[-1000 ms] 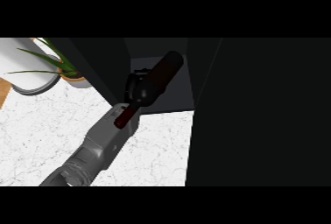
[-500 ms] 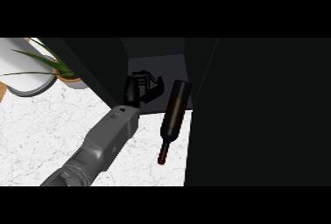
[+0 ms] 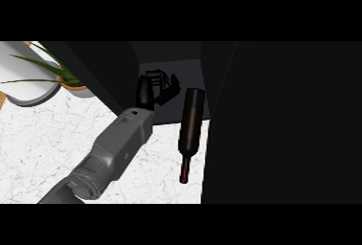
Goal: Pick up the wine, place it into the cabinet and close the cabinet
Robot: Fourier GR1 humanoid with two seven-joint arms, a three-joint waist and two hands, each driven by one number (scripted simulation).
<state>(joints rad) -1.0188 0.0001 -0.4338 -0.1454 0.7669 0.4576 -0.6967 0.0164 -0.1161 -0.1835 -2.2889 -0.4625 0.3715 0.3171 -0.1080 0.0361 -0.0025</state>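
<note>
The biggest thing in our view is the dark cabinet (image 3: 283, 119), which fills the right side and the upper middle. Its opening faces us as a lighter grey recess, and what seems to be its door stands as the broad black slab on the right, so we judge the cabinet is not yet closed.

Below and to the left lies the white marbled table (image 3: 42, 158), the surface that carries everything here. Our grey forearm (image 3: 106, 158) crosses it diagonally from the lower edge toward the recess, placed that way because the hand has to reach inside.

At the upper left a potted plant (image 3: 50, 76) sits on the table beside a pale rounded object, well apart from the work.

The wine (image 3: 190, 125) lies with its base end in the cabinet's opening and its neck pointing back toward us over the table. It looks only partly inside, so we think it needs pushing deeper before the door can swing.

Smallest is our left hand (image 3: 154, 90), just beside the bottle within the recess. Its fingers (image 3: 143, 93) are curled in, holding nothing and not touching the wine. Our right hand does not show.
</note>
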